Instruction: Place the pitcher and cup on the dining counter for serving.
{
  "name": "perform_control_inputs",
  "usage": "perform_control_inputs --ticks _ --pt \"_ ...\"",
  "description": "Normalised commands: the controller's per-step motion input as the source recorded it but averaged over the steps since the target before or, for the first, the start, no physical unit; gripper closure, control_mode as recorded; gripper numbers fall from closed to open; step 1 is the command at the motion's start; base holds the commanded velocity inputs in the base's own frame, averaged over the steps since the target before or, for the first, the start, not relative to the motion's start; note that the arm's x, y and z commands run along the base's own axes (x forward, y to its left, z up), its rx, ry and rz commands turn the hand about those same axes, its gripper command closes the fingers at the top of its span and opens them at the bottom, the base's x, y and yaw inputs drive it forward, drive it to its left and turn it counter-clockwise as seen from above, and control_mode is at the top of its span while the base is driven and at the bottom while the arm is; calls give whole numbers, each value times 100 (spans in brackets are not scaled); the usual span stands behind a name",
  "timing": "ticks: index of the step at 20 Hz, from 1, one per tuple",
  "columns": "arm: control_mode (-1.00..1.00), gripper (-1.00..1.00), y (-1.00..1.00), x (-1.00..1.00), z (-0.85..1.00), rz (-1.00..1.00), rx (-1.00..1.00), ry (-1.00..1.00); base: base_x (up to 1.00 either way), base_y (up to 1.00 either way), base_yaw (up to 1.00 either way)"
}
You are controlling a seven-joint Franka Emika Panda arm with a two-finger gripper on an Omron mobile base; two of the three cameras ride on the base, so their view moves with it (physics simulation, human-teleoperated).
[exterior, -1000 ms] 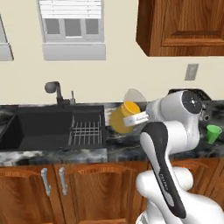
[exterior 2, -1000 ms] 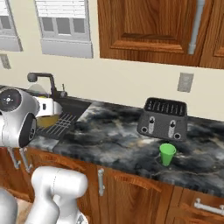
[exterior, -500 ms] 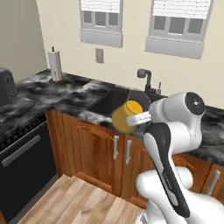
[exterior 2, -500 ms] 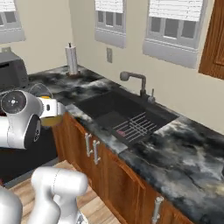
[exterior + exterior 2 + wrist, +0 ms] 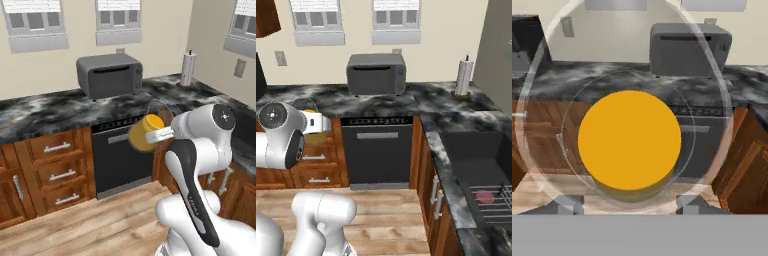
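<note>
Pitcher (image 5: 145,134): amber-yellow body with a clear translucent rim, carried in the air at the end of the white arm, in front of the black dishwasher (image 5: 120,157) and above the wood floor (image 5: 95,225). It touches no table. In the right base view the pitcher (image 5: 311,125) sits just beside the arm's large round joint, its clear rim rising above the yellow part. In the hand view the pitcher (image 5: 629,140) appears as a round amber disc ringed by the clear rim, directly ahead of the camera.

Pincer (image 5: 629,204): clenched on the pitcher, one grey fingertip (image 5: 567,204) on either side of the body.

Table (image 5: 45,112): black marble with white-grey veining, on brown wood cabinets, running along the back wall and turning the corner to the right.

Microwave (image 5: 110,75): grey, standing on the table above the dishwasher, against the cream wall.

Paper towel roll (image 5: 187,69): upright on the table near the corner, well apart from the microwave.

Sink (image 5: 481,170): dark basin set in the table at the right of the right base view, with a wire rack inside.
</note>
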Motion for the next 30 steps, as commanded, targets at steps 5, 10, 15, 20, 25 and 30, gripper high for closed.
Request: perform_control_inputs --ticks 5,10,15,20,25,30 --pt "100 100 0 0 0 0 0 0 0 47 96" --pt "100 100 0 0 0 0 0 0 0 50 93" --pt "100 100 0 0 0 0 0 0 0 50 91" --pt "100 100 0 0 0 0 0 0 0 54 87" --pt "100 100 0 0 0 0 0 0 9 63 81" --pt "100 100 0 0 0 0 0 0 25 72 75"
